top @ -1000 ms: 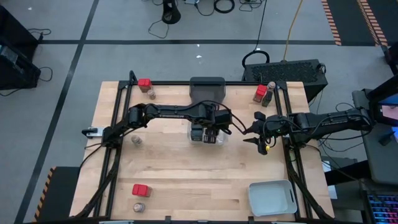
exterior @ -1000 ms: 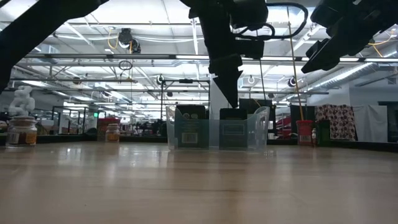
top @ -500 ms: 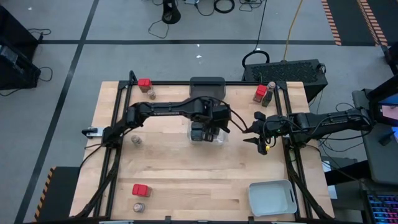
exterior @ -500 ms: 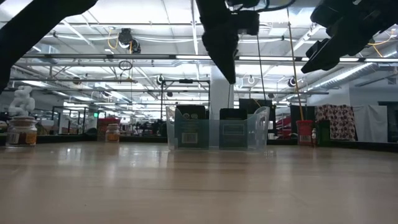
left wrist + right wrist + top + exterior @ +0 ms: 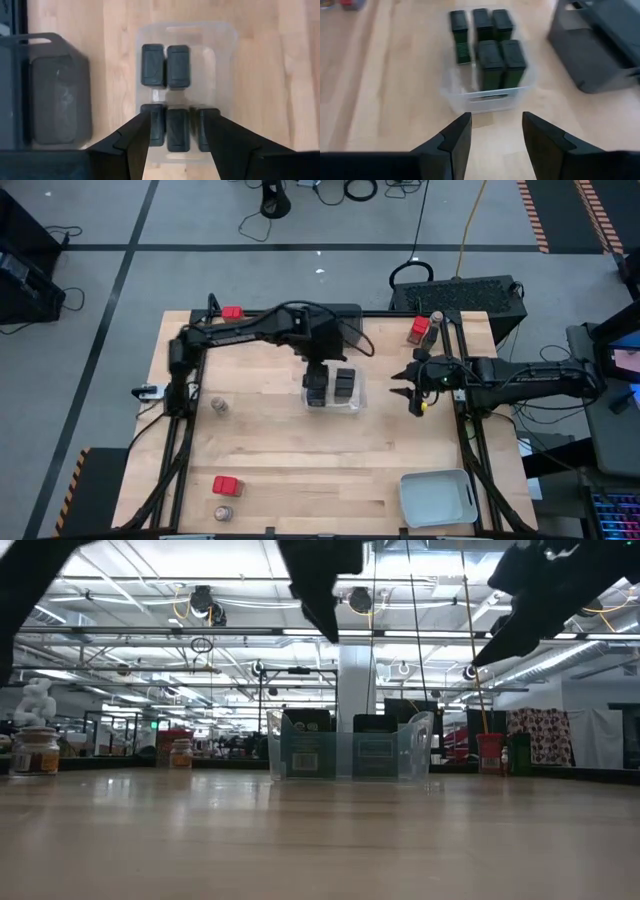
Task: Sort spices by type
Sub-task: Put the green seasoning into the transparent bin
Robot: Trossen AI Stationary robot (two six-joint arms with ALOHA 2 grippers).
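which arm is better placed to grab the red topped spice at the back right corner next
Right, probably. The right pincer hangs open and empty on the same side of the table as that red-topped spice. The left pincer, also open and empty, is over the clear tray of black boxes, farther away.

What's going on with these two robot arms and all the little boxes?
They are sorting spice containers. Five black boxes already sit in the clear tray mid-table. The left hand hovers open and empty above it; the right hand waits open beside it. Red-topped ones and round jars are unsorted.
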